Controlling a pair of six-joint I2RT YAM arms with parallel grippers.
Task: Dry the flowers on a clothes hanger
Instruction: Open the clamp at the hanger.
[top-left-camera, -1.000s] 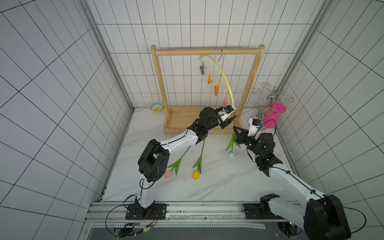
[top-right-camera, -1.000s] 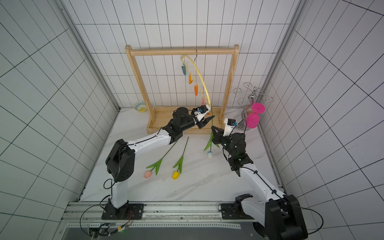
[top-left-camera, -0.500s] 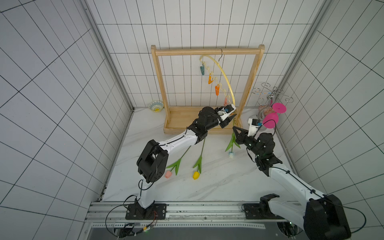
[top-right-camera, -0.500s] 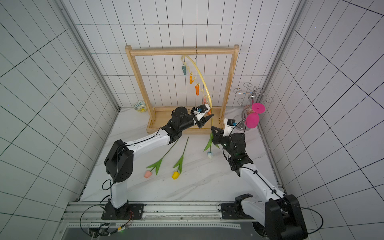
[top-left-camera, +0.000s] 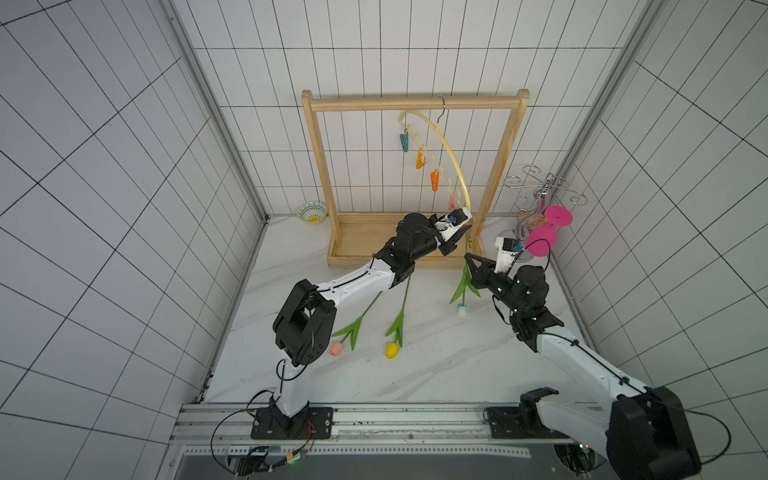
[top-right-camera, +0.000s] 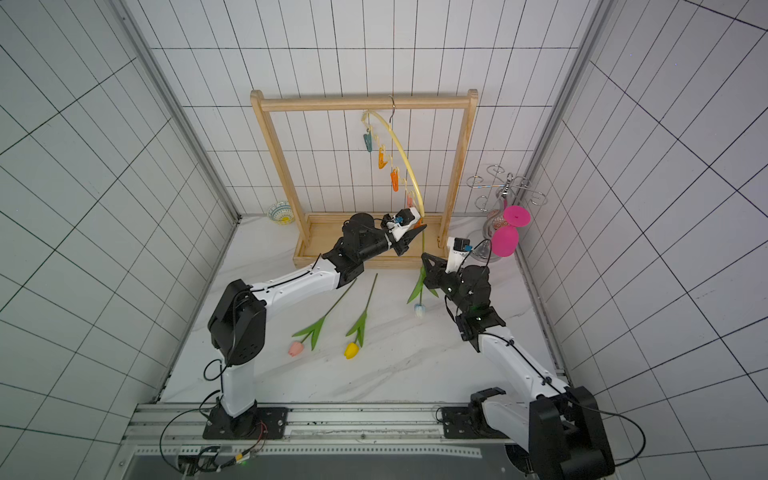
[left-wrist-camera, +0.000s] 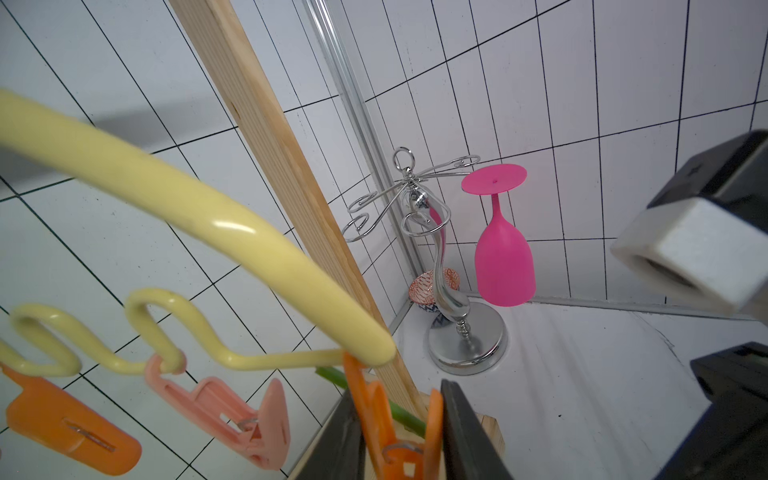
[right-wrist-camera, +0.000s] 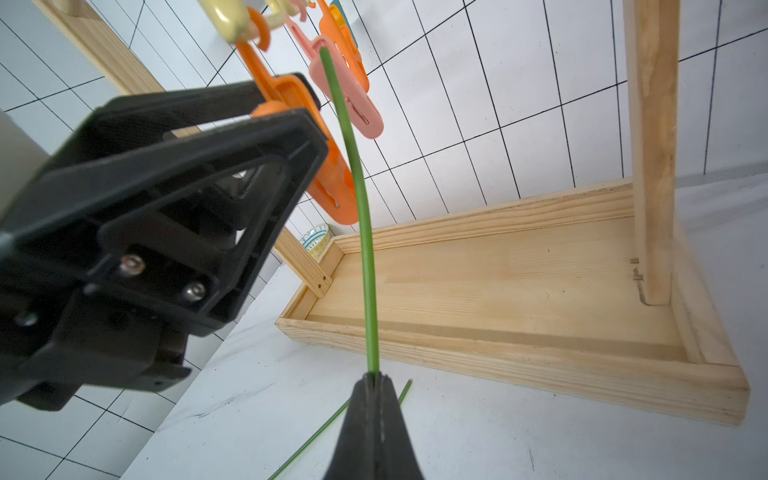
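White tulip (right-wrist-camera: 365, 249) hangs pinched in my right claw (right-wrist-camera: 376, 382); my left claw (left-wrist-camera: 397, 395) squeezes the orange clip (left-wrist-camera: 390, 436). Misaligned, that clip could snap shut beside the stem.

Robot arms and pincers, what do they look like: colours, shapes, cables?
The left arm and right arm have white link shells, black joint housings and black bases on a silver rail. Thin black cables loop at the bases. The left pincer and right pincer have black triangular open-frame fingers, each with a white camera block.
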